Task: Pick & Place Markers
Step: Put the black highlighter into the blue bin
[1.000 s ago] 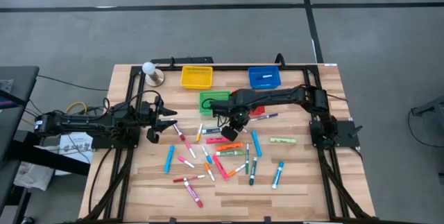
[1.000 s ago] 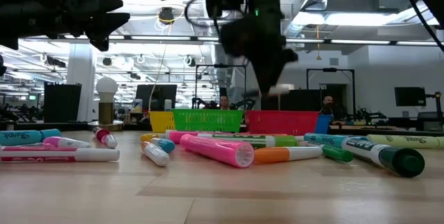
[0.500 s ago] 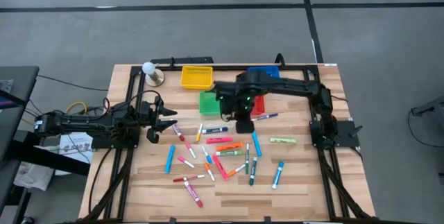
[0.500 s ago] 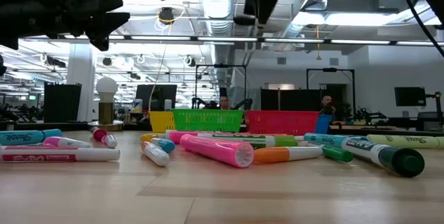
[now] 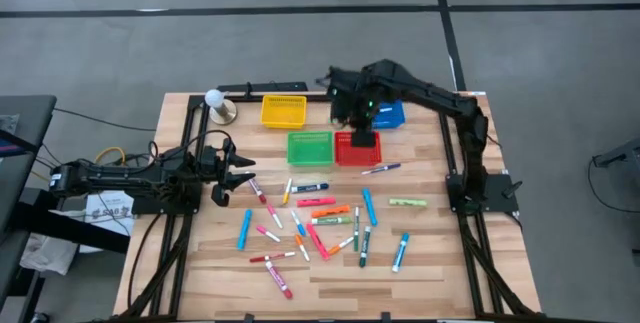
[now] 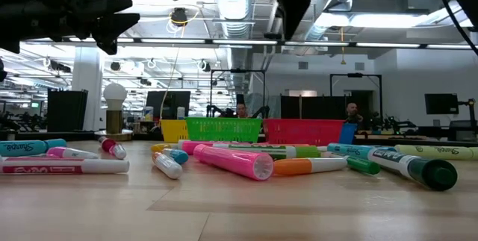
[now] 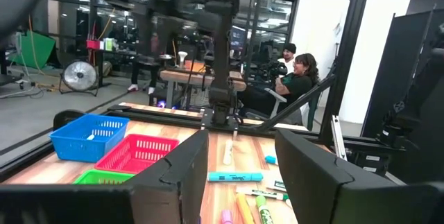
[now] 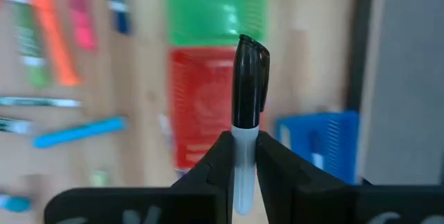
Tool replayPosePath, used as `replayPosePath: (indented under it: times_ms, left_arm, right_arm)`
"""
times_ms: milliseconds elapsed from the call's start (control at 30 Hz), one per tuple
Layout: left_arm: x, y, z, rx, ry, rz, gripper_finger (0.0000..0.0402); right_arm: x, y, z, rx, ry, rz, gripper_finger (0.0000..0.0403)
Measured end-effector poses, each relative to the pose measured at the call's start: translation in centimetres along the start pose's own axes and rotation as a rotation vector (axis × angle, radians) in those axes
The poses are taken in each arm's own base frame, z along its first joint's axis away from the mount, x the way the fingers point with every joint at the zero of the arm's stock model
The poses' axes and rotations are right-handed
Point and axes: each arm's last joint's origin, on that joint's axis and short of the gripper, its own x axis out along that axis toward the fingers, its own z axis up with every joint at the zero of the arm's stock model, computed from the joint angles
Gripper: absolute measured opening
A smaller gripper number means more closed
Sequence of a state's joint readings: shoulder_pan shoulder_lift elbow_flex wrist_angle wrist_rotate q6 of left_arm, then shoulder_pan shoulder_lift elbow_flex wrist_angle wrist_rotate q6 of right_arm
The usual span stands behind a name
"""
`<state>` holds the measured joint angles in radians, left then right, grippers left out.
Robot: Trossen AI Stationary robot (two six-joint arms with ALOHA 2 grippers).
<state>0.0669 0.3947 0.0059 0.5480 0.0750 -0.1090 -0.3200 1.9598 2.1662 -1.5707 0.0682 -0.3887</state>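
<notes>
Right gripper (image 5: 352, 115) sat upper centre of the high view, above the gap between the yellow basket (image 5: 283, 111) and blue basket (image 5: 384, 113), just beyond the red basket (image 5: 358, 149). Jaws clenched on a black-capped marker (image 8: 245, 106), long axis in line with the fingers, cap outward. Baskets lay below it; which one was the target couldn't be told. Left gripper (image 5: 232, 170) waited at centre left, jaws parted, empty. Loose markers (image 5: 320, 225) were scattered mid-table.
</notes>
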Motion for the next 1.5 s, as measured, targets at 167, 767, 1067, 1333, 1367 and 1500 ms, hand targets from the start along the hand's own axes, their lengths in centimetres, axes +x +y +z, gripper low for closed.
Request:
replayPosePath:
  times_ms: [167, 767, 1067, 1333, 1367, 1500]
  left_arm:
    - [0.0, 0.0, 0.0, 0.000, 0.000, 0.000, 0.0167]
    - [0.0, 0.0, 0.0, 0.000, 0.000, 0.000, 0.0167]
    - [0.0, 0.0, 0.0, 0.000, -0.002, 0.000, 0.0167]
    - [0.0, 0.0, 0.0, 0.000, -0.003, 0.000, 0.0167]
    - [0.0, 0.0, 0.0, 0.000, -0.003, -0.001, 0.0167]
    - [0.0, 0.0, 0.0, 0.000, -0.004, -0.001, 0.0167]
  right_arm:
    - [0.3, -4.9, -2.5, 0.055, 0.033, -0.042, 0.0040]
    - [5.6, -13.2, -10.2, 0.251, 0.169, 0.035, 0.0043]
    - [12.0, -12.8, -11.4, 0.221, 0.182, 0.085, 0.0044]
    - [15.8, -12.4, -12.0, 0.194, 0.135, 0.046, 0.0044]
    - [16.2, -12.3, -12.1, 0.184, 0.134, 0.045, 0.0044]
    - [17.2, -12.3, -12.5, 0.170, 0.138, 0.016, 0.0045]
